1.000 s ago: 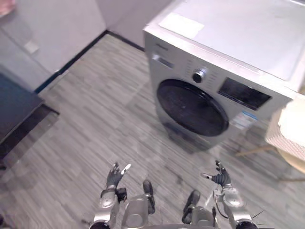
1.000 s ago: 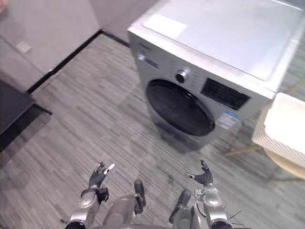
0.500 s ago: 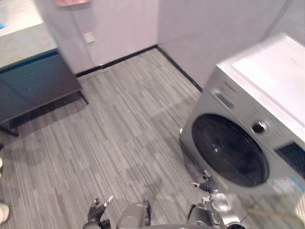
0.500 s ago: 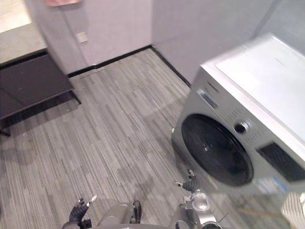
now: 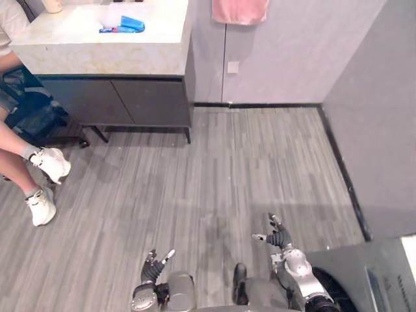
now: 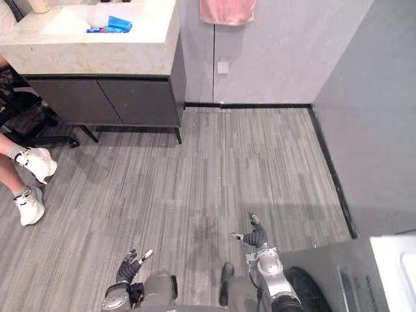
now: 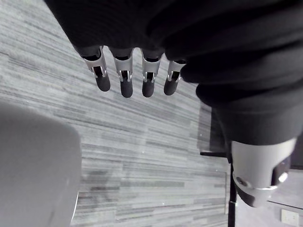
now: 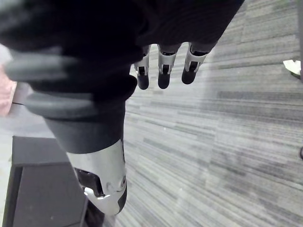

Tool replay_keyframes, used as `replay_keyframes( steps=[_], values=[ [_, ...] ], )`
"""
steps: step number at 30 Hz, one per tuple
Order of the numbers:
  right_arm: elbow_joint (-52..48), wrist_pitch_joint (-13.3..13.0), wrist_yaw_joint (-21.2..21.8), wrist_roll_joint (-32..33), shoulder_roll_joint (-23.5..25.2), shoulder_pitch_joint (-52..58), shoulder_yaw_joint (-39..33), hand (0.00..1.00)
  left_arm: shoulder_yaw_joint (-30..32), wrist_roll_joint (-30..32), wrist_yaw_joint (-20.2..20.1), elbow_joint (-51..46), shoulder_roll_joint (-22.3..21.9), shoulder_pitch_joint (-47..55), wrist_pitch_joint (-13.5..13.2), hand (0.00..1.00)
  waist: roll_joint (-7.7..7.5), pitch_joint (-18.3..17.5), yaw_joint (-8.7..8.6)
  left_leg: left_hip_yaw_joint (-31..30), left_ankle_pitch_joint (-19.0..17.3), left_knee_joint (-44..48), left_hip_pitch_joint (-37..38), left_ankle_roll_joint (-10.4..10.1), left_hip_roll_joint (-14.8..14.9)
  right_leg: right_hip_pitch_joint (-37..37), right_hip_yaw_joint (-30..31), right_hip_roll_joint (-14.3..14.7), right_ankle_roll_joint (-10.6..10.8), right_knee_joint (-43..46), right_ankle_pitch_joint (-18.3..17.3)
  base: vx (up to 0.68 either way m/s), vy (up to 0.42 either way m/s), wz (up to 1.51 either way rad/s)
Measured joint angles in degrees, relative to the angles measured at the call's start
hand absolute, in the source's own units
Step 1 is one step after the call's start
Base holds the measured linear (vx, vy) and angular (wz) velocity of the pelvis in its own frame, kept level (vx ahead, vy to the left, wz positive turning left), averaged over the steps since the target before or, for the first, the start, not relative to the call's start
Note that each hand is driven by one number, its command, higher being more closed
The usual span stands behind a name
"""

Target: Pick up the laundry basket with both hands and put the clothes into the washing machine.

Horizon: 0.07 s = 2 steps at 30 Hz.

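Note:
The washing machine [image 5: 364, 279] shows as a grey corner at the lower right, with its white top [image 6: 398, 266] at the edge. My left hand [image 5: 153, 265] hangs low over the wood-look floor with straight fingers [image 7: 125, 78] and holds nothing. My right hand [image 5: 277, 236] hangs low just left of the machine; its fingers [image 8: 163, 71] and thumb [image 8: 102, 177] are spread and it is empty too.
A vanity with a pale stone top [image 5: 104, 39] and dark cabinet doors [image 5: 123, 101] stands at the back left, with a blue item [image 5: 127, 25] on it. A pink towel [image 5: 239, 10] hangs on the back wall. A person's legs in white shoes [image 5: 47, 164] are at the left. A grey wall [image 5: 377, 117] runs along the right.
The camera has swung left: the washing machine slid to the lower right corner, and the vanity, towel and a person's legs came into view. Both hands stay low and open.

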Motion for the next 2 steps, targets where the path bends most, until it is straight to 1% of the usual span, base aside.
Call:
replay_keyframes(
  steps=[1, 2],
  values=[
    [0.0, 0.0, 0.0, 0.0, 0.0, -0.1, -0.4, 0.00, 0.0, 0.1, 0.0, 0.0, 0.0, -0.3, 0.0, 0.00, 0.04, 0.0, 0.02, -0.2, 0.3, -3.9, 0.2, -0.4, -0.2, 0.4, -0.3, 0.0, 0.0, -0.2, 0.0, 0.18, 0.078, 0.16],
    [-0.1, -0.1, 0.0, 0.0, -0.1, -0.1, -0.8, 0.00, 0.0, 0.2, 0.0, 0.0, -0.1, -0.7, 0.0, 0.00, 0.60, 0.0, -0.02, -0.4, 6.7, -12.9, 1.8, -2.6, -0.6, 1.4, -0.6, 0.2, 1.8, -0.1, -1.1, 0.10, 0.060, 0.10]
  ],
)
